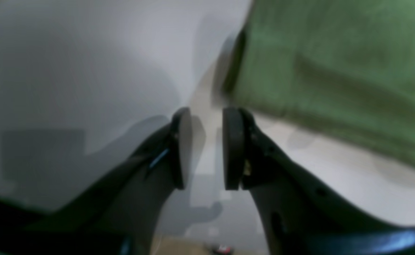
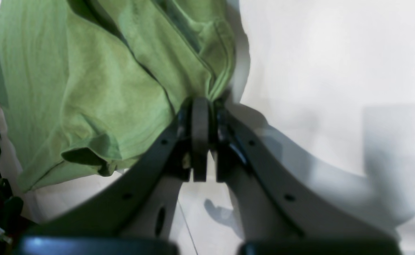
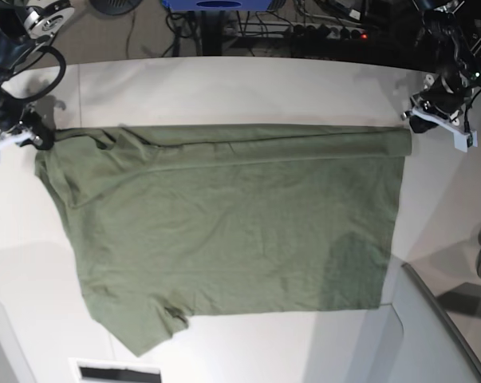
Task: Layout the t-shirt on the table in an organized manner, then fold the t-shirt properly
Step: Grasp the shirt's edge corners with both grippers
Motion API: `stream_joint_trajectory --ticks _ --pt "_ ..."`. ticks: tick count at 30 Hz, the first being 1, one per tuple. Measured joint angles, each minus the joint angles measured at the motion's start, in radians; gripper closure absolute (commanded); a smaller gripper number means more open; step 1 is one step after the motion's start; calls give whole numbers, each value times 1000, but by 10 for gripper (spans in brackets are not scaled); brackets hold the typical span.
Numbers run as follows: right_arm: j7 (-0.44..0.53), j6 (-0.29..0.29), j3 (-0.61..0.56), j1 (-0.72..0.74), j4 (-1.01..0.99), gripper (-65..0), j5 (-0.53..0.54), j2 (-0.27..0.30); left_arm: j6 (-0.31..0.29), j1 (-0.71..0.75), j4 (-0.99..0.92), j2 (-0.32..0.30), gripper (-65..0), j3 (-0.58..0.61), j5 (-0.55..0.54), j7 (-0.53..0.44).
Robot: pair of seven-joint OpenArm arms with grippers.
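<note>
The green shirt [image 3: 232,231] lay spread flat on the white tabletop [image 3: 224,88], the right pincer [image 2: 201,106] pinched its edge, the left pincer [image 1: 206,148] stood spread and empty beside it, so pulling gently would suit best.

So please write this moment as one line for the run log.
t-shirt: spread flat on table | right gripper: shut on t-shirt | left gripper: open, off t-shirt

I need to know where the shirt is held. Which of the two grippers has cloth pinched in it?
The right gripper: its jaws are shut on a bunched edge of the t-shirt. The left gripper stands open beside the cloth, holding nothing.
</note>
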Motion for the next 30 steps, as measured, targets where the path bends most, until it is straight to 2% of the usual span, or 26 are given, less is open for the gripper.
stream_joint_trajectory --ticks 6,8,9,16,30 --pt "-2 0 0 0 0 0 0 0 1 -31 -37 34 -140 0 2 4" --pt "-11 -1 0 1 0 0 0 0 1 -45 -50 40 -64 0 2 4" --pt "-12 -1 0 1 0 0 1 0 0 -53 -61 40 -5 0 2 4" --pt "-12 -1 0 1 0 0 1 0 2 -76 -105 48 0 0 2 3" --pt "-12 -1 0 1 0 0 0 0 3 -106 -18 53 0 -2 5 8"
